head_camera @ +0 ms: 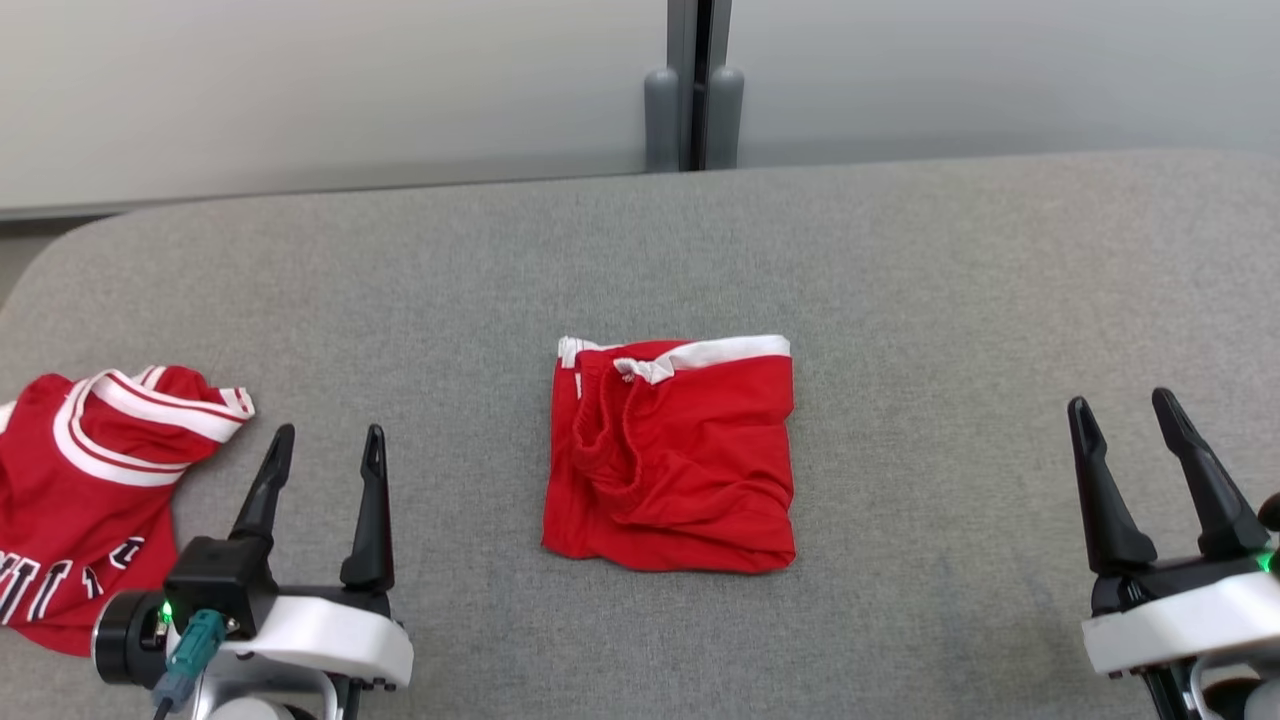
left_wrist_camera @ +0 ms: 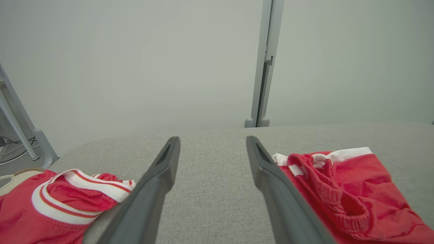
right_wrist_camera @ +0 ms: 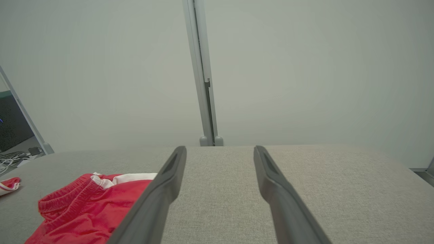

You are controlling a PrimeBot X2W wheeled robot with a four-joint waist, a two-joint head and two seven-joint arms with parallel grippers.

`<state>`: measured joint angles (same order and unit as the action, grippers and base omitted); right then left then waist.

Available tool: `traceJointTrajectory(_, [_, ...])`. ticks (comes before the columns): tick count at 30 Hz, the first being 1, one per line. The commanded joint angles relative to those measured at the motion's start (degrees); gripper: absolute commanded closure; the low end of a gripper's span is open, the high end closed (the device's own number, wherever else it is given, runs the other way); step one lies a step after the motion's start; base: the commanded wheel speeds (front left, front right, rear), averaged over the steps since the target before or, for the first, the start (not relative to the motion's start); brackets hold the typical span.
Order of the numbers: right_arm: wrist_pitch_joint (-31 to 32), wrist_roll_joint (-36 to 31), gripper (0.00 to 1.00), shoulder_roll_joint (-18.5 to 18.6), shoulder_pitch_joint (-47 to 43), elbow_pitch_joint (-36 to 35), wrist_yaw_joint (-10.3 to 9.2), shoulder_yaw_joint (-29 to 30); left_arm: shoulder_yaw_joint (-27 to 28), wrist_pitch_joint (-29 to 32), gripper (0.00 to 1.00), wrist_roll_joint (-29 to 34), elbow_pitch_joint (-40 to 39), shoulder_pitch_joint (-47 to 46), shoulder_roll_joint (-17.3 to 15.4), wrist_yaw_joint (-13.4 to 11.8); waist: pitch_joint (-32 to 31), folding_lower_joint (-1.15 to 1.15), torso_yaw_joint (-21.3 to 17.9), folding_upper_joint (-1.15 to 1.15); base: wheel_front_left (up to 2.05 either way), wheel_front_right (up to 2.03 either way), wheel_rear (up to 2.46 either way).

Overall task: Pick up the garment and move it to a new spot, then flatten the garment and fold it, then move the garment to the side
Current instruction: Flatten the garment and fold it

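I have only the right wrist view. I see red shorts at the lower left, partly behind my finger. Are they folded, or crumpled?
Observer: In the head view the red shorts lie folded to a rough square in the middle of the table, with the elastic waistband showing on top.
Operator: Is the left gripper near them?
Observer: No. The left gripper is open and apart from the shorts, on the robot's left of them.
Operator: I see a small red thing at my far left. What is it?
Observer: A crumpled red jersey with white stripes, at the table's left edge beside the left gripper.
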<state>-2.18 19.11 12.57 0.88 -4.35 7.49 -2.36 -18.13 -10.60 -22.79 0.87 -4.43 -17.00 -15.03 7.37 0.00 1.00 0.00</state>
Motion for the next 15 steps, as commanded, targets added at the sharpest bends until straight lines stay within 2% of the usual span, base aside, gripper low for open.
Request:
traceJointTrajectory(1, [0.4, -0.5, 0.00, 0.0, -1.0, -0.4, 0.00, 0.4, -0.1, 0.3, 0.00, -0.2, -0.3, 0.7, -0.3, -0.3, -1.6, 0.00, -0.1, 0.00, 0.00, 0.00, 0.00])
traceJointTrajectory(10, [3.0, -1.5, 0.00, -1.5, -6.1, -1.9, 0.00, 1.4, -0.9, 2.3, 0.00, -0.6, -1.4, 5.1, -1.4, -1.1, -7.2, 0.00, 0.4, 0.00, 0.00, 0.00, 0.00])
traceJointTrajectory(15, [4.1, -2.1, 0.00, -2.1, -7.7, -3.0, 0.00, 1.7, -0.9, 3.2, 0.00, -0.9, -2.4, 6.5, -2.0, -1.5, -8.0, 0.00, 0.6, 0.00, 0.00, 0.00, 0.00])
